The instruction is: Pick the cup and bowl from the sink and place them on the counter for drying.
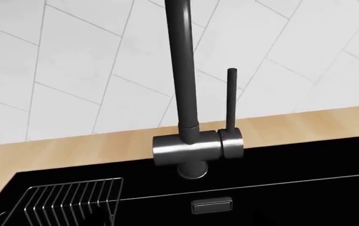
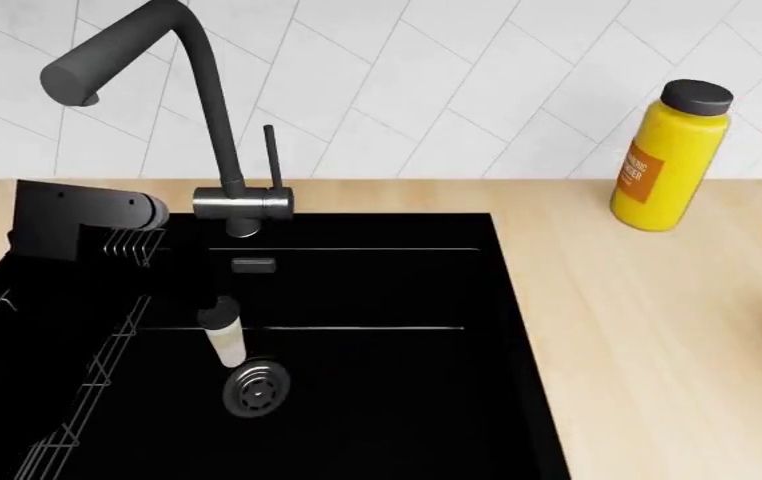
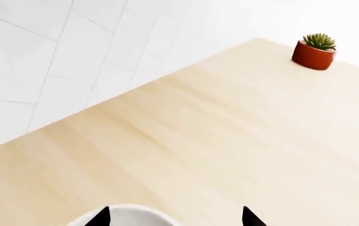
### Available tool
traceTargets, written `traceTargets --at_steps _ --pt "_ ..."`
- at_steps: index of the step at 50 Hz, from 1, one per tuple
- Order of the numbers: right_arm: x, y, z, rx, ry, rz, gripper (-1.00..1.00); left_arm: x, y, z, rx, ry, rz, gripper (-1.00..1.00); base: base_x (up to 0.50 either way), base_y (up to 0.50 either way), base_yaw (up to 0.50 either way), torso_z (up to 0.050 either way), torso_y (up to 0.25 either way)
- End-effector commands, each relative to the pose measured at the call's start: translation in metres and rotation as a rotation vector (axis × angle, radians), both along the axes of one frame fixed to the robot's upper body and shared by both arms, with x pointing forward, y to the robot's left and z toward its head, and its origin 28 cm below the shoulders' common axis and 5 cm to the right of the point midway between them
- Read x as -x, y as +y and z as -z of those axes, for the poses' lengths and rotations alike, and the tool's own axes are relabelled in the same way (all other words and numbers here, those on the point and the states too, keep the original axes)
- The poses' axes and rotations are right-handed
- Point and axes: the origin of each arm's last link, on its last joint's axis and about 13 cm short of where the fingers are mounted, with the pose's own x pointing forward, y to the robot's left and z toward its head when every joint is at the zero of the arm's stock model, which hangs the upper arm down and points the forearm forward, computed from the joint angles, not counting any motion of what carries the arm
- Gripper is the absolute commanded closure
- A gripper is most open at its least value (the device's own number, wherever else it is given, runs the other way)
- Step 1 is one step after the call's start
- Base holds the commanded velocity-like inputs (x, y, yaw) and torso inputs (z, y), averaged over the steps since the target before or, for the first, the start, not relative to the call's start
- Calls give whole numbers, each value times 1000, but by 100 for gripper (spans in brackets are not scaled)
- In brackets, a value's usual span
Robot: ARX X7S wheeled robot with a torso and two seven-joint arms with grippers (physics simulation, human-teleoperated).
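The cup (image 2: 228,342), a slim whitish tumbler with a dark top, is in the black sink (image 2: 381,400), just behind the round metal drain (image 2: 256,389). The white bowl (image 3: 121,217) shows only as a rim at the edge of the right wrist view, on the beige counter (image 3: 230,141). My right gripper (image 3: 175,219) is open, its two black fingertips (image 3: 102,218) wide apart, one over the bowl's rim. My left gripper (image 2: 77,220) is a black block over the sink's far left corner by the wire rack; its fingers do not show.
The tall dark faucet (image 2: 208,110) stands behind the sink and fills the left wrist view (image 1: 186,94). The wire rack (image 1: 72,202) lines the sink's left side. A yellow bottle (image 2: 669,155) stands on the counter at the back right. A small potted plant (image 3: 315,51) sits far along the counter.
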Motion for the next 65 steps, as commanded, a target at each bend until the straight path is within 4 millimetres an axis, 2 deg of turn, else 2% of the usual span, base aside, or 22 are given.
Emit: traceTargets --at_steps 1,11,18,21,30,34,38,40,42,49,51,52,58,63,65 --pt "-17 27 -20 29 -111 -258 -100 1 -1 -2 0 4 6 -100 0 0 0 0 0" --pt "-34 76 -32 68 -147 -547 -100 -3 -9 3 14 31 34 -100 0 0 0 0 0" --pt "-33 103 -35 85 -170 -719 -100 -3 -12 3 6 50 51 -100 0 0 0 0 0" --pt "-29 109 -37 87 -170 -750 -100 -2 -12 3 5 52 51 -100 0 0 0 0 0" --pt "-23 118 -33 102 -158 -806 -100 0 -11 8 7 73 57 -100 0 0 0 0 0" --pt "-21 123 -34 110 -162 -826 -100 -10 -25 15 22 114 65 -100 0 0 0 0 0" --pt "-22 126 -33 116 -160 -840 -100 -11 -27 20 21 140 41 -100 0 0 0 0 0" --pt "-23 126 -33 115 -163 -842 -100 -12 -33 21 96 174 54 -100 0 0 0 0 0" --pt "-23 126 -33 115 -167 -841 -100 -13 -38 21 42 153 46 -100 0 0 0 0 0" --pt "-26 128 -28 109 -161 -851 -100 -19 -53 22 43 168 49 -100 0 0 0 0 0" --pt "-26 128 -27 107 -161 -853 -100 -21 -58 25 38 167 36 -100 0 0 0 0 0" --pt "-25 128 -26 104 -162 -854 -100 -21 -58 29 126 196 2 -100 0 0 0 0 0" --pt "-24 130 -27 109 -163 -862 -100 -24 -65 40 62 182 -58 -100 0 0 0 0 0" --pt "-23 130 -27 108 -175 -861 -100 -26 -70 46 175 231 -99 -100 0 0 0 0 0" --pt "-23 131 -26 107 -175 -864 -100 -27 -70 52 86 205 -159 -100 0 0 0 0 0"
